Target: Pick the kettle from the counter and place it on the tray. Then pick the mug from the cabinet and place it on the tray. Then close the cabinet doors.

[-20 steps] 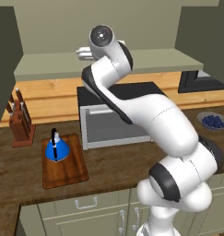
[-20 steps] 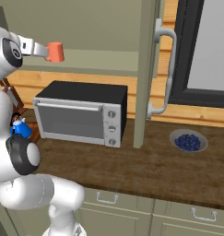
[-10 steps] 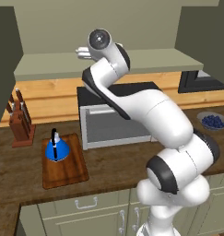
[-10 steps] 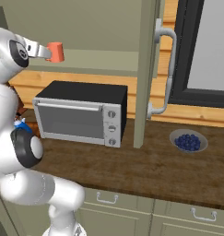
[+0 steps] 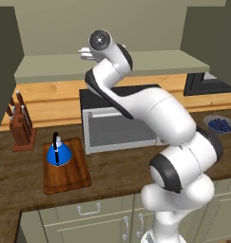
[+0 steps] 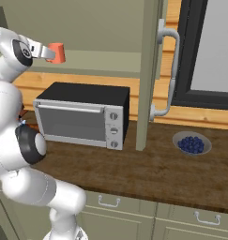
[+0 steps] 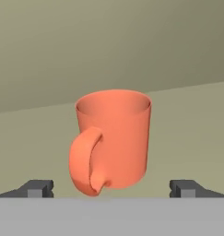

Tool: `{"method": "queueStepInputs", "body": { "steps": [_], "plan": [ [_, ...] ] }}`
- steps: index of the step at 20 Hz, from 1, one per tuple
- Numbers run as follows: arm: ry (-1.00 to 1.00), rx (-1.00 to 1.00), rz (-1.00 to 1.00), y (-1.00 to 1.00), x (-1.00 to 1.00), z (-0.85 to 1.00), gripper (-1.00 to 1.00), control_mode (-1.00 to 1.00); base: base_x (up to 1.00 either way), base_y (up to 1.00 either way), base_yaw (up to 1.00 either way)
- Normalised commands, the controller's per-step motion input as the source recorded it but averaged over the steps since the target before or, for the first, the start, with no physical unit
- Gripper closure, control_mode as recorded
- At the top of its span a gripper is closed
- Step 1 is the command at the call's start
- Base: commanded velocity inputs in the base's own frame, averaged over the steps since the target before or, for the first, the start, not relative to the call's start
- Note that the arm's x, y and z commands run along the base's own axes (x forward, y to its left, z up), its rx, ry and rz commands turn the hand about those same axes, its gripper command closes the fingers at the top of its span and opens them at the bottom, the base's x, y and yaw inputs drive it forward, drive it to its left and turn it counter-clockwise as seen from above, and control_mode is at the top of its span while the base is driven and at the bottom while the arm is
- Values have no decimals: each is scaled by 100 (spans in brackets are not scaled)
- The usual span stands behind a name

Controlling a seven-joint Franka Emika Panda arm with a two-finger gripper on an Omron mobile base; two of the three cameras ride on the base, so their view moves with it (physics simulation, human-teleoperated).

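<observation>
Reaching into the cabinet (image 6: 87, 28): gripper (image 7: 112, 188) wide open, tips either side of the mug (image 7: 112, 140) but clear of it, nothing held. Mug upright on the cabinet shelf (image 5: 150, 64), handle toward the hand. Kettle (image 5: 58, 153) sits on the tray (image 5: 67, 170) on the counter (image 6: 148, 171), left of the microwave (image 6: 82, 117). Right cabinet door (image 6: 150, 70) stands open.

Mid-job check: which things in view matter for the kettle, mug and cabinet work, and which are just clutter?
Job:
kettle, already on the tray
mug, on the cabinet shelf
cabinet door
tool, open at the mug

Clutter:
microwave
knife block
berry bowl
</observation>
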Motion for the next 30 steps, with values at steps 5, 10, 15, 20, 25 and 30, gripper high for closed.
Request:
{"method": "queueStepInputs", "body": {
  "steps": [5, 10, 15, 20, 25, 30],
  "plan": [
    [0, 0, -8, 1, 20, 0, -100, -100, 0, 0, 0],
    [0, 0, -4, 6, 16, 0, -100, -100, 0, 0, 0],
    [0, 0, 0, 11, 15, 0, -100, -100, 0, 0, 0],
    [0, 0, 0, 0, 22, -5, -100, -100, 0, 0, 0],
    [0, 0, 0, 0, 17, -10, -100, -100, 0, 0, 0],
    [0, 0, 0, 0, 9, -2, 100, -100, 0, 0, 0]
  ]
}}
